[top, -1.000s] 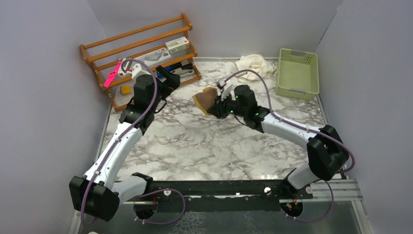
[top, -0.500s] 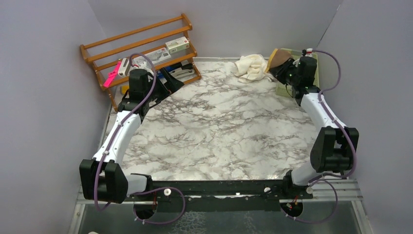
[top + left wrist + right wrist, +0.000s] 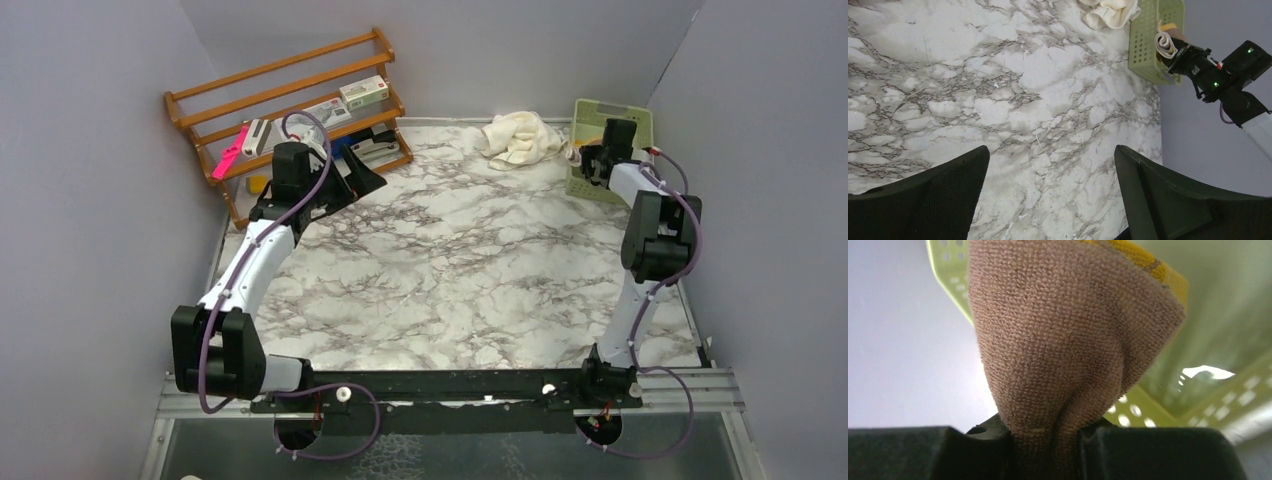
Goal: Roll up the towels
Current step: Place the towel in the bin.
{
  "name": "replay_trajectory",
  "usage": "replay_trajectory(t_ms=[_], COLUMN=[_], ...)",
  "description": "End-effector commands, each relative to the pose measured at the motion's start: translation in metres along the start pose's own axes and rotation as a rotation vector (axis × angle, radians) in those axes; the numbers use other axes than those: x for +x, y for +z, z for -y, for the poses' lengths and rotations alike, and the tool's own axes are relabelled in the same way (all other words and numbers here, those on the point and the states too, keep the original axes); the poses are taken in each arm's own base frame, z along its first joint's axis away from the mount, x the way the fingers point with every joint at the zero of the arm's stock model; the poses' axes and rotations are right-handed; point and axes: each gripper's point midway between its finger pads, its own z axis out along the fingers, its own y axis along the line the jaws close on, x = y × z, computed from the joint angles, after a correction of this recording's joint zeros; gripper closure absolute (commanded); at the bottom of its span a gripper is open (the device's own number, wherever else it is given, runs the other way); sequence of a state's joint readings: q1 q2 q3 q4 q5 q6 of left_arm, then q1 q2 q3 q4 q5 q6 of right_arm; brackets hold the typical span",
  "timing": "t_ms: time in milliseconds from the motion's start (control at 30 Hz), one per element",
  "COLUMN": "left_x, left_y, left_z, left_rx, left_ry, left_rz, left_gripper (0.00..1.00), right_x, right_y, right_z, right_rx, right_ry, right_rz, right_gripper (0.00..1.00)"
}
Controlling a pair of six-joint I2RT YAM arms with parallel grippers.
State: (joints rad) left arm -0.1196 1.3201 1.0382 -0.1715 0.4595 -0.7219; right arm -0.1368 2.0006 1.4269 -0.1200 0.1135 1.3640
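Now right tool (image 3: 1045,440) pinches mustard-brown towel (image 3: 1063,340) at basket (image 3: 1143,415); left tool (image 3: 1050,190) agape

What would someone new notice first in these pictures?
The right end effector is shut on a rolled brown towel at the rim of the green basket in the far right corner. Next, the cream towel lies crumpled and unrolled just left of that basket. The left end effector hangs wide open above the table near the wooden rack.
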Motion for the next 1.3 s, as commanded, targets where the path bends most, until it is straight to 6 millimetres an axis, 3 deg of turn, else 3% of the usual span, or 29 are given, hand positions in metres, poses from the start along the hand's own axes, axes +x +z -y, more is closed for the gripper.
replay_trajectory(t_ms=[0,233,433,633,667,767,900,933,1000,1267], left_x=[-0.006,-0.012,-0.012,-0.012,-0.014,-0.016,-0.018,-0.018,-0.018,-0.007], left_y=[0.009,0.038,0.058,0.074,0.075,0.077,0.075,0.073,0.069,0.048], left_z=[0.001,-0.011,-0.022,-0.032,-0.030,-0.027,-0.022,-0.020,-0.018,-0.011], left_rx=[0.024,0.003,-0.009,-0.018,-0.014,-0.006,-0.001,0.003,0.003,0.015], left_ry=[0.037,0.030,0.021,0.037,0.042,0.047,0.053,0.056,0.062,0.072], left_rz=[-0.020,-0.057,-0.083,-0.099,-0.097,-0.098,-0.093,-0.092,-0.090,-0.102], left_gripper=[0.01,0.01,0.01,0.01,0.01,0.01,0.01,0.01,0.01,0.01], right_x=[-0.033,-0.053,-0.071,-0.080,-0.080,-0.079,-0.081,-0.083,-0.084,-0.085], right_y=[0.033,0.090,0.126,0.155,0.159,0.165,0.153,0.147,0.137,0.101], right_z=[-0.019,-0.027,-0.036,-0.061,-0.062,-0.065,-0.073,-0.075,-0.080,-0.094], right_rx=[0.022,0.017,-0.042,-0.165,-0.182,-0.223,-0.222,-0.221,-0.209,-0.204], right_ry=[0.175,0.178,0.146,0.052,0.044,0.057,0.041,0.040,0.033,0.038], right_rz=[0.153,0.256,0.315,0.341,0.333,0.297,0.293,0.292,0.291,0.258], right_gripper=[0.99,0.99,0.99,0.99,0.96,0.67,0.43,0.28,0.10,0.06])
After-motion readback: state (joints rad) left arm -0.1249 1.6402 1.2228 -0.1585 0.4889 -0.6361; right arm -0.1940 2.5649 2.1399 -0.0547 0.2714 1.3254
